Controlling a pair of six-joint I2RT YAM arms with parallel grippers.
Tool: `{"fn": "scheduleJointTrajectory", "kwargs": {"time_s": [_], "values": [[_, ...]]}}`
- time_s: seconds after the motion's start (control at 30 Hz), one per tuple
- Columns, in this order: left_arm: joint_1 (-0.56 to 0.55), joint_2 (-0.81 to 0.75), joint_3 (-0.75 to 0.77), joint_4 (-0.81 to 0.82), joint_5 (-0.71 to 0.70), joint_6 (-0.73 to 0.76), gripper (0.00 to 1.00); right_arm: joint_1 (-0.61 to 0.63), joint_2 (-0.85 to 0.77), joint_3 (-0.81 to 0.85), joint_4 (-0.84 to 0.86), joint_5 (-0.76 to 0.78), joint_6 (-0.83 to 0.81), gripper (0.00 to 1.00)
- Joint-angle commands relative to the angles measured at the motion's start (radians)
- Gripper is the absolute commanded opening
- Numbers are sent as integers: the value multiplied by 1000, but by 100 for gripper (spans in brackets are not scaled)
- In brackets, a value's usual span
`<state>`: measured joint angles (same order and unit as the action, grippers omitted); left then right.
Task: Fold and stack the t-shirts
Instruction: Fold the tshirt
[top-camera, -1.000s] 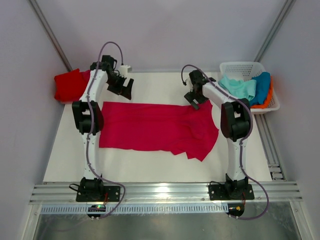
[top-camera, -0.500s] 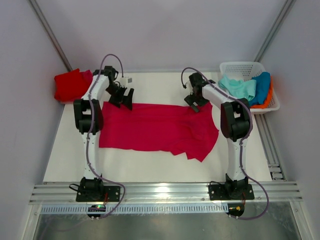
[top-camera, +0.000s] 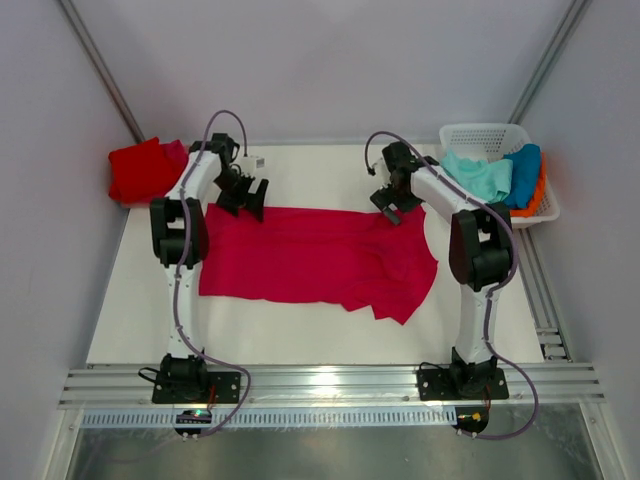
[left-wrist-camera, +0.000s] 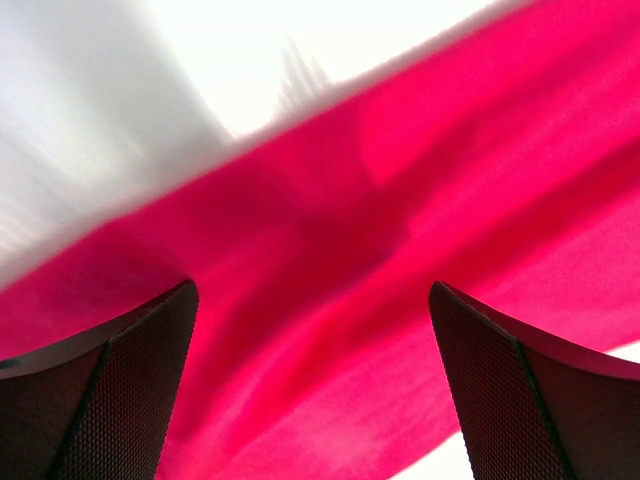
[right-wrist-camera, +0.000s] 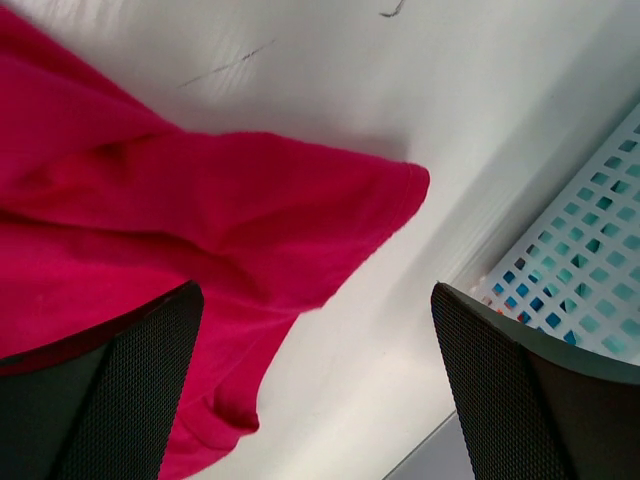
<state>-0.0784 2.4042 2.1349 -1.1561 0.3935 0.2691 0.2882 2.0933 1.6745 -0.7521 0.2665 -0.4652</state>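
**A:** How do the left fingers (left-wrist-camera: 110, 390) stand?

**B:** Spread wide, with nothing between them. They hang over the far left corner of the crimson-pink t-shirt (top-camera: 310, 255). In the left wrist view that shirt's far edge runs slantwise across the gap. The view is blurred, so I cannot tell whether the tips touch the cloth.

**A:** And the right fingers (right-wrist-camera: 110, 390)?

**B:** Also spread wide and holding nothing. They are over the same shirt's far right corner, where a sleeve end pokes out onto the bare counter (top-camera: 300, 335). In the right wrist view the sleeve's hemmed tip lies in the gap.

**A:** How does the shirt itself lie?

**B:** It is laid out flat across the middle of the counter with its long side running left to right. It is fairly smooth on the left, while the right end is creased and a flap sticks out toward the near side.

**A:** What lies around it?

**B:** Beyond its far left corner a red t-shirt (top-camera: 140, 170) sits in a bundle at the counter's edge. Off its far right corner stands a white lattice basket (top-camera: 480, 133). The basket holds a mint-green t-shirt (top-camera: 480, 175), a blue t-shirt (top-camera: 523, 172) and an orange t-shirt (top-camera: 540, 195), all bunched up.
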Motion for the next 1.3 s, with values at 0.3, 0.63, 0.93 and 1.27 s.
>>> {"fn": "scheduleJointTrajectory", "kwargs": {"time_s": [0.3, 0.63, 0.93, 1.27], "values": [[-1, 108, 145, 59, -96, -14, 99, 5, -184, -214, -49, -62, 5, 99], [3, 107, 155, 73, -150, -25, 99, 5, -147, -335, 23, -53, 17, 99], [42, 102, 175, 110, -228, -77, 99, 5, -220, -467, 48, -24, 23, 99], [106, 113, 180, 113, -272, -87, 99, 5, -308, -573, 45, -1, 11, 99]]}}
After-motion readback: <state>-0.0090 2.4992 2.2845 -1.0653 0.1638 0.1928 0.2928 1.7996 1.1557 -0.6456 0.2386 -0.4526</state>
